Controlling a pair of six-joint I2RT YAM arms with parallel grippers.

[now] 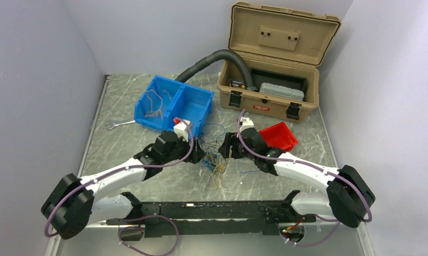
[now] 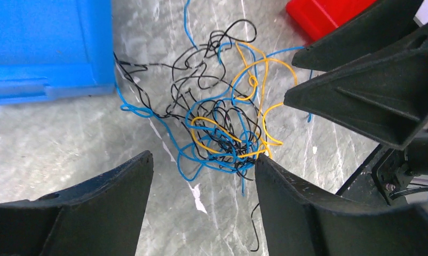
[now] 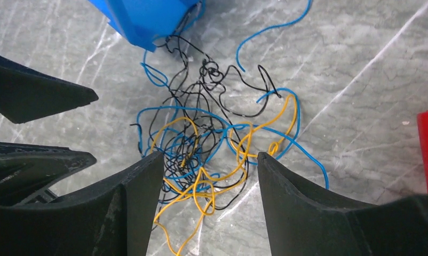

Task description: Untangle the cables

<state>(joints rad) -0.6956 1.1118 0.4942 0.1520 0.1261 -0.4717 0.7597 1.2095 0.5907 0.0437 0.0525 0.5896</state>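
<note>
Cables [image 2: 217, 128]: one loose knot of black, blue and yellow strands, lying flat on the marble table [image 1: 121, 154] just beside the near corner of the blue bin [image 1: 197, 114]. One black strand reaches the bin wall. My left gripper [image 2: 204, 160] is at the knot's bin-side edge, fingers apart, clamping nothing. My right gripper [image 3: 209, 157] is on the side away from the bin, fingers also apart, with yellow strands lying loose below them.

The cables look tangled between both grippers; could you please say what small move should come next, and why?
Probably lower the right gripper and close it on the cables bunched below its open jaws. The left gripper hovers above the same tangle, also open, so nothing is held to pull apart yet.
</note>
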